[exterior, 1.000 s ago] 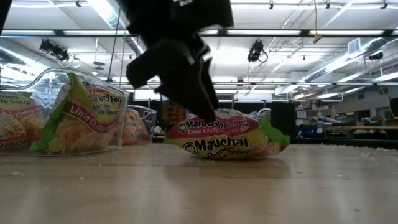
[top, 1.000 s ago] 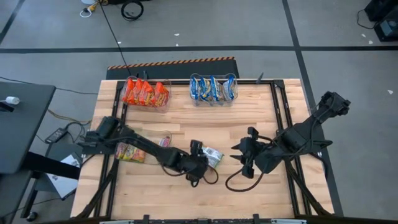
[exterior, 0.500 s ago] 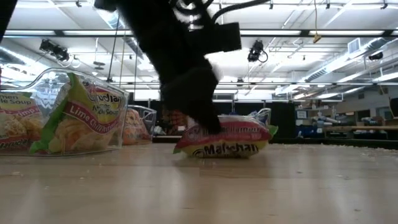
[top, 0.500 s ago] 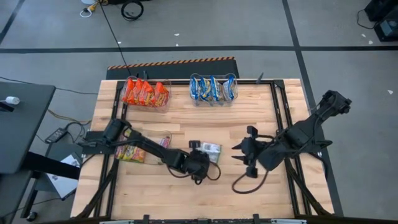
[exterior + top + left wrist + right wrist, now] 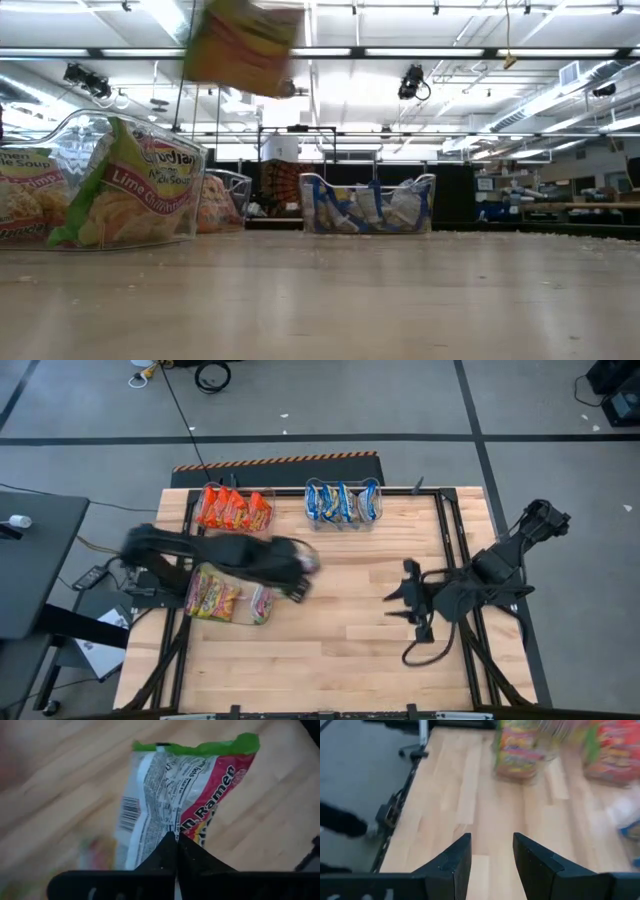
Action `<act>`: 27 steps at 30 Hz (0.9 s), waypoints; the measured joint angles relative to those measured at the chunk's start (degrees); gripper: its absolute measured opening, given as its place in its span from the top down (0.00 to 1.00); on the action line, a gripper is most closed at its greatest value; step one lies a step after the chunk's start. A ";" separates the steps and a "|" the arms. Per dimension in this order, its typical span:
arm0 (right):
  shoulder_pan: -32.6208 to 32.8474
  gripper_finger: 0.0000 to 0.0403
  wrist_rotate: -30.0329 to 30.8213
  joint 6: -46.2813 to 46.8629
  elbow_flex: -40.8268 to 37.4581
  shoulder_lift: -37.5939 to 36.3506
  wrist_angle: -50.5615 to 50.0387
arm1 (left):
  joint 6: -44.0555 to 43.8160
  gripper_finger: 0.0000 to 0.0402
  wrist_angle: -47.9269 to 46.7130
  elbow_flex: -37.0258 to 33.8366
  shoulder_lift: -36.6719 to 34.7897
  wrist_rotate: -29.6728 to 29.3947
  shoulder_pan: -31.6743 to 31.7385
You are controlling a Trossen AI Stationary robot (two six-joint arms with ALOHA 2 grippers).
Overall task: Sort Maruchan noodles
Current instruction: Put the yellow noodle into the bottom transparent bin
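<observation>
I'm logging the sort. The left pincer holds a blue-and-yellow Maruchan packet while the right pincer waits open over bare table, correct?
Not quite: the packet in the left pincer is green-edged lime chili, as the left wrist view shows. The right pincer does wait open.

The right gripper (image 5: 491,852) hangs over bare wooden table (image 5: 485,815), fingers parted. Ahead sit blurred noodle packets (image 5: 516,747), some inside a clear bin (image 5: 555,730).

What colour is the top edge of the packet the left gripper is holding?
Bright green on the packet, seen best in the left wrist view, pinched in the left gripper.
</observation>
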 joint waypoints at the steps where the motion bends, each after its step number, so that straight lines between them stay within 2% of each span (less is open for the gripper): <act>1: 0.24 0.63 -0.79 -0.13 -0.89 0.41 0.93 | -4.26 0.99 -3.82 -0.02 -2.59 -0.53 -0.46; 6: 1.43 0.63 -1.02 1.77 -6.73 1.82 7.11 | -27.08 1.00 -20.03 -0.17 -13.57 -4.70 -6.97; 9: 1.79 0.63 -1.11 4.85 -10.22 2.26 11.54 | -34.79 1.00 -17.74 -5.08 -19.87 -11.19 -12.10; 13: 1.73 0.63 -2.83 8.22 -14.00 2.25 17.88 | -44.01 1.00 -19.49 -14.28 -24.14 -10.52 -15.21; 20: 1.65 0.63 -3.91 13.98 -16.46 2.23 21.55 | -53.92 1.00 -11.09 -32.75 -29.57 -8.53 -17.45; 27: 1.71 0.63 -5.27 15.17 -16.44 2.21 21.93 | -56.60 0.99 6.68 -46.36 -30.77 -10.58 -14.56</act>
